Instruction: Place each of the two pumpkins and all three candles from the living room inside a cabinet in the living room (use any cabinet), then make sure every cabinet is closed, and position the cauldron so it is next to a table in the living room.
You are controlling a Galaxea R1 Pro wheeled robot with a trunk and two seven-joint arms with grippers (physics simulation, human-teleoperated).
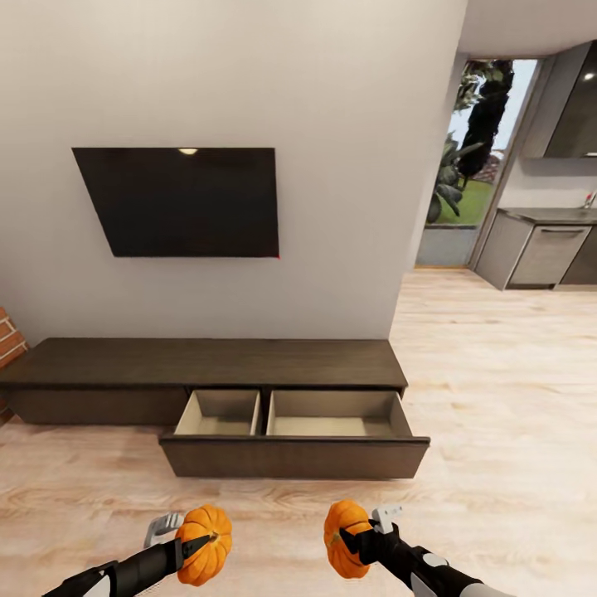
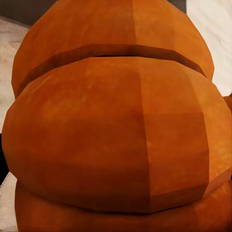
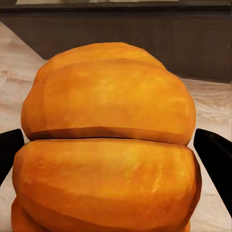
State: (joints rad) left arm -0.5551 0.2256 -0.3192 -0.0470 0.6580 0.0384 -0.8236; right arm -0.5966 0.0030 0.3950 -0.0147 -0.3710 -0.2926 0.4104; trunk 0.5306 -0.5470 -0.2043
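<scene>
Pumpkins (image 1: 205,543) (image 1: 344,537) clamped in both arms' jaws, held low, facing open cabinet (image 1: 294,456)

A dark television (image 1: 184,201) is hanging on the white wall (image 1: 332,166). Pale wood floor (image 1: 497,373) is stretching toward a kitchen counter (image 1: 547,217), and red brick (image 1: 8,336) is showing nearby.

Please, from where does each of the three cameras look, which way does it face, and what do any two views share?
Head view: from the robot's head, forward and down at the open cabinet; both arms show, the left gripper and right gripper each holding a pumpkin.
Left wrist view: near the left gripper, facing its pumpkin closely.
Right wrist view: near the right gripper, facing its pumpkin, dark fingers beside it, cabinet behind.
Shared: head and right wrist views both show the cabinet.
</scene>
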